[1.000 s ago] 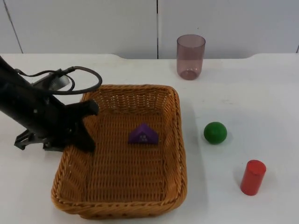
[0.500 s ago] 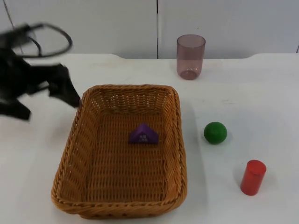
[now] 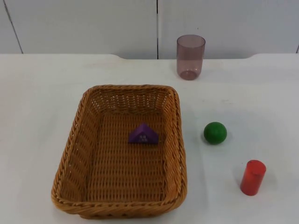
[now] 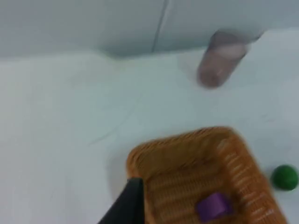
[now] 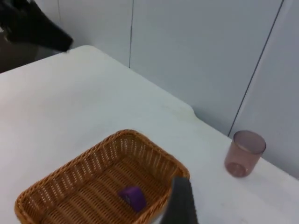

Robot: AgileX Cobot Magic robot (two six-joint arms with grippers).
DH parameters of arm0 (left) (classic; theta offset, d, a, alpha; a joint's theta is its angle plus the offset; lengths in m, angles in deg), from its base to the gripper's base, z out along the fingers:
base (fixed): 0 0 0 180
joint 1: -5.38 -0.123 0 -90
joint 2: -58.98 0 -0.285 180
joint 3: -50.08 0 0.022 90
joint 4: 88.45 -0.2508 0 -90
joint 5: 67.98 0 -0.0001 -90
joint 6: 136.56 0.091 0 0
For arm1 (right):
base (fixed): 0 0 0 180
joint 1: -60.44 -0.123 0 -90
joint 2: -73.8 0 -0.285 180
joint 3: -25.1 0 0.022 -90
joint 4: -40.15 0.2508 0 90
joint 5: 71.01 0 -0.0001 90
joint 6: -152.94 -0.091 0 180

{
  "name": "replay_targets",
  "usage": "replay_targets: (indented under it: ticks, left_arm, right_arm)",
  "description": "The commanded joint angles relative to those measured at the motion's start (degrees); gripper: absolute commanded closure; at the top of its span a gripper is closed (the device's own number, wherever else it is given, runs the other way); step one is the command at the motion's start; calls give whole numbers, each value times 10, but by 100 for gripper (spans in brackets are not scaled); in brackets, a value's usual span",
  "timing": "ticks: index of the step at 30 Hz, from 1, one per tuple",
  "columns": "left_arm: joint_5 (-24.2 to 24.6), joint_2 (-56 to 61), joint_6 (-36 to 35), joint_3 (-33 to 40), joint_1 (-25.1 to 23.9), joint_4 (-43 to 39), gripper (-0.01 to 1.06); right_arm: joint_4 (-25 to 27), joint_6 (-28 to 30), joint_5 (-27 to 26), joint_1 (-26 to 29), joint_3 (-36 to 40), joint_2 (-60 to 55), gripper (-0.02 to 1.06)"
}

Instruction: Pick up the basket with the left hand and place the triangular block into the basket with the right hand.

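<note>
Left arm: gone from above the table since 0.5 s ago; grip cannot be told
Right arm: waits; grip cannot be told
Table [image 3: 261, 88]: white
Basket [image 3: 180, 140]: rests on table
Cup [image 3: 190, 57]: upright behind basket
Cylinder [image 3: 252, 177]: red, upright
Ball [image 3: 215, 132]: green, beside basket
Block [image 3: 143, 134]: purple, inside basket

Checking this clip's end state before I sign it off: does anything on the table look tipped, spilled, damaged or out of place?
Nothing stands out. The wicker basket sits flat on the table, the purple triangular block lies inside it, and the tinted cup, green ball and red cylinder stand apart, unspilled.
</note>
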Motion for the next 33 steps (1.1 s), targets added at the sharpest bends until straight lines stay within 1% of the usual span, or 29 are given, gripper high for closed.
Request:
replay_targets:
  ticks: [1,5,6,7,9,10,14,15,18,22,23,27,28,33]
  left_arm:
    - [4,48,-5,17,12,-5,0]
    - [-2,146,-5,77,22,-7,0]
    - [-2,146,-5,77,22,-7,0]
    - [-2,173,-4,93,22,-11,0]
    - [-2,234,-4,132,22,-28,0]
    - [-2,234,-4,132,22,-28,0]
    - [3,333,-5,185,22,-32,0]
    - [3,333,-5,185,22,-32,0]
    - [3,403,-5,220,22,-32,0]
    - [27,487,-22,250,22,-37,0]
    - [27,487,-22,250,22,-37,0]
    - [61,553,-58,254,22,-62,0]
    - [61,553,-58,254,22,-62,0]
    - [113,607,-130,254,22,-132,0]
  right_arm:
    - [0,-15,-10,3,28,30,44]
    - [0,-17,-9,3,78,90,44]
    - [0,-17,-9,3,78,90,44]
    - [0,-21,-7,3,89,106,44]
    - [0,-37,8,3,115,142,44]
    - [0,-37,8,3,115,142,44]
    - [0,-41,42,3,153,203,44]
    - [0,-41,42,3,153,203,44]
    - [0,-47,67,3,175,248,44]
    - [0,-60,124,3,191,307,44]
    - [0,-60,124,3,191,307,44]
    - [0,-83,190,3,191,359,44]
    - [0,-83,190,3,191,359,44]
    - [0,-90,248,3,202,411,44]
